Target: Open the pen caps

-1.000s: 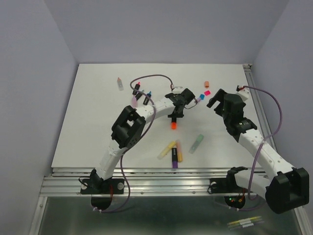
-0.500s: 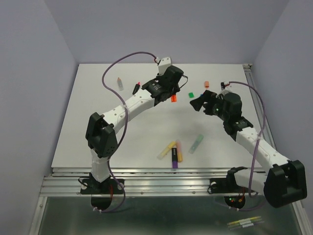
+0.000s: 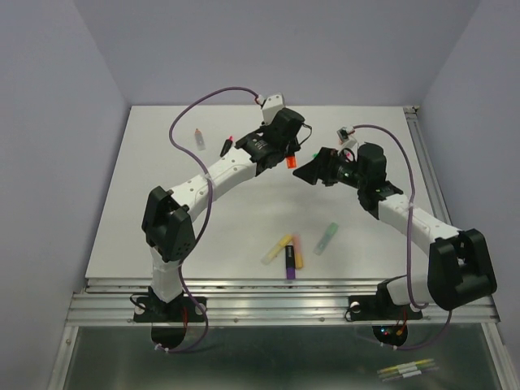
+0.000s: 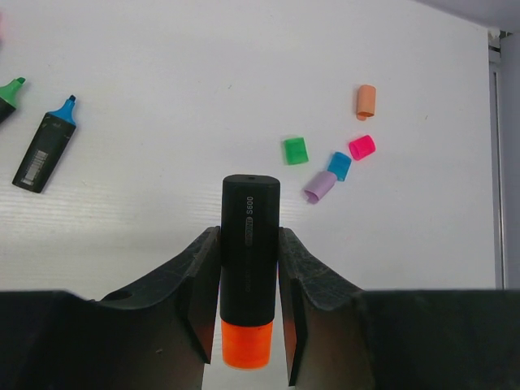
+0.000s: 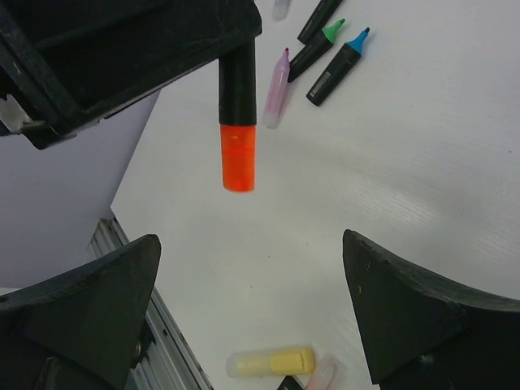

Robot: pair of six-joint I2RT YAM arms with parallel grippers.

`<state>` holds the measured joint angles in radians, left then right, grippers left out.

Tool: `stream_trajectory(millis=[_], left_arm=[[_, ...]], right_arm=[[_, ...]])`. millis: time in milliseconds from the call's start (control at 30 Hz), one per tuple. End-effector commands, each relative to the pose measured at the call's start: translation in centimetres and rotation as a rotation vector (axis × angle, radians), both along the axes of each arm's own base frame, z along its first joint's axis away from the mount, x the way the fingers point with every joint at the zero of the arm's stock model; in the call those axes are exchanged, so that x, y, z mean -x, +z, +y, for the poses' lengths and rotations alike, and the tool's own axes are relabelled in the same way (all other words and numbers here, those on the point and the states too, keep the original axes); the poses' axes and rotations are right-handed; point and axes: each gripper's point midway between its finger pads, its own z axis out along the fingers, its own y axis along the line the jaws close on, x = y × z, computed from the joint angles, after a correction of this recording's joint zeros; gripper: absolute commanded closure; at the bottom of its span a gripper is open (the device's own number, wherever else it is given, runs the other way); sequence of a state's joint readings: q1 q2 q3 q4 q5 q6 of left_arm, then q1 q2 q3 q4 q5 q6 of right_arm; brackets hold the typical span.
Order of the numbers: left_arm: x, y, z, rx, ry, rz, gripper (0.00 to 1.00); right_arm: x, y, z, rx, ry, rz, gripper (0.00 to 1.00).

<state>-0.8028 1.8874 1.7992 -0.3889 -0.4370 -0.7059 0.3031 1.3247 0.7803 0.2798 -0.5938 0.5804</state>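
My left gripper [image 4: 249,244] is shut on the black barrel of a pen [image 4: 249,219], held above the table with its orange cap [image 4: 247,344] still on. In the top view the left gripper [image 3: 283,153] sits at mid-back and the orange cap [image 3: 290,162] points toward my right gripper [image 3: 309,173]. The right gripper [image 5: 252,301] is open wide, a short way from the orange cap [image 5: 239,158], with nothing between its fingers. Loose pen caps lie on the table: green [image 4: 295,150], blue [image 4: 339,165], pink [image 4: 361,147], peach [image 4: 366,101] and purple [image 4: 319,186].
Uncapped pens lie at the back left: a blue-tipped one [image 5: 337,65], a green-tipped one [image 5: 315,45] and a pale pink one [image 5: 276,89]. Capped pens lie near the front: yellow [image 3: 276,249], purple-capped black [image 3: 290,263], pale green [image 3: 327,238]. A metal rail [image 3: 268,305] edges the table.
The left arm has lifted the orange-capped pen off the table's middle and carried it back, then held still. The right gripper has swung left toward the cap, staying open.
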Motion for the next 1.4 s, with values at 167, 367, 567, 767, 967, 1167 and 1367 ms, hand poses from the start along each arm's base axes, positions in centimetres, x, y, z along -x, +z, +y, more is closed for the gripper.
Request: stream_trajectory(millis=[167,367,567,767,967,1167,1367], left_arm=[[-0.2,1.9,-0.9,0.075,0.002,-0.016,1.0],[0.0,2.1,-1.1,0.092,-0.005,-0.008,1.0],[0.0,2.2,-1.1,0.102,0.007,-0.008,1.0],[-0.2,2.5,-0.7,0.108,0.034,-0.012,1.0],[-0.1,2.7,-0.8,0.115,0.03,-0.011,1.0],[-0.1,2.8,-0.9,0.126,0.035,-0.01,1.0],[-2.3,3.5,-0.4,0.166,0.092,-0.075,1.0]], right_arm=[[-2.5,5.4,3.0,-0.08,0.06,-0.167,0.07],[-4.2,5.2,3.9,-0.041,0.016,-0.17,0.18],[-4.8,4.3,5.0,-0.028,0.015,-0.14,0.35],[-5.0,4.0,5.0,-0.021,-0.01,-0.121,0.44],[-5.2,3.9,5.1,-0.015,-0.018,-0.116,0.53],[-5.2,3.5,5.5,-0.008,0.0,-0.092,0.71],[-3.5,3.6,6.4,-0.04,0.089,-0.056,0.99]])
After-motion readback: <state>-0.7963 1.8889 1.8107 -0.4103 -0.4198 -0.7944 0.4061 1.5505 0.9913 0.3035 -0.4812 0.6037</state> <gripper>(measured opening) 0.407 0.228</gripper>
